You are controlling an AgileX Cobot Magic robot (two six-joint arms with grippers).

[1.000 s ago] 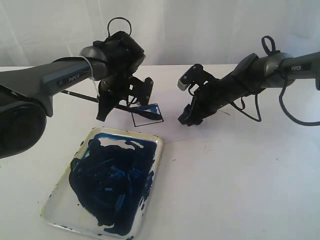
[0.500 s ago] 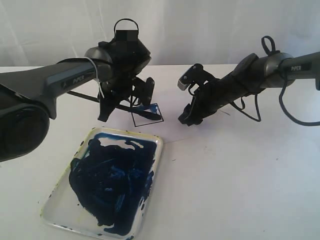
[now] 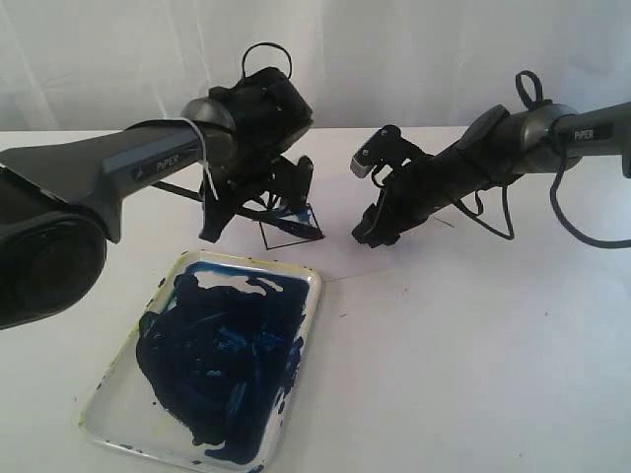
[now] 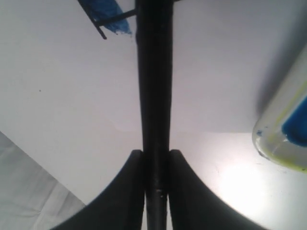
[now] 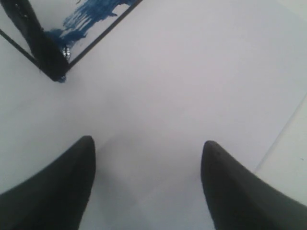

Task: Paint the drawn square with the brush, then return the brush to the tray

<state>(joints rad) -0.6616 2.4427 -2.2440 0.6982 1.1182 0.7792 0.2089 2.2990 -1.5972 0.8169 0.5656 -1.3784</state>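
My left gripper (image 3: 252, 205) is shut on the brush (image 3: 177, 189), whose thin black handle slants down over the drawn square (image 3: 294, 230). In the left wrist view the handle (image 4: 153, 86) runs between the gripper's (image 4: 154, 160) two fingers, and blue smears (image 4: 103, 10) show inside the square's outline. The right wrist view shows the brush tip (image 5: 44, 47) at a corner of the square (image 5: 88, 21), which is partly streaked blue. My right gripper (image 3: 367, 235) hovers open and holds nothing, just right of the square. The tray (image 3: 116, 389), smeared dark blue, lies nearer the front.
White paper sheet (image 5: 192, 72) covers the table under both grippers; its edge (image 5: 284, 136) runs close to the right gripper (image 5: 148, 151). A corner of the tray (image 4: 280, 143) shows beside the left gripper. White curtain behind.
The left gripper has shifted to the right and turned a little, keeping the brush over the square. The right arm has stayed still.
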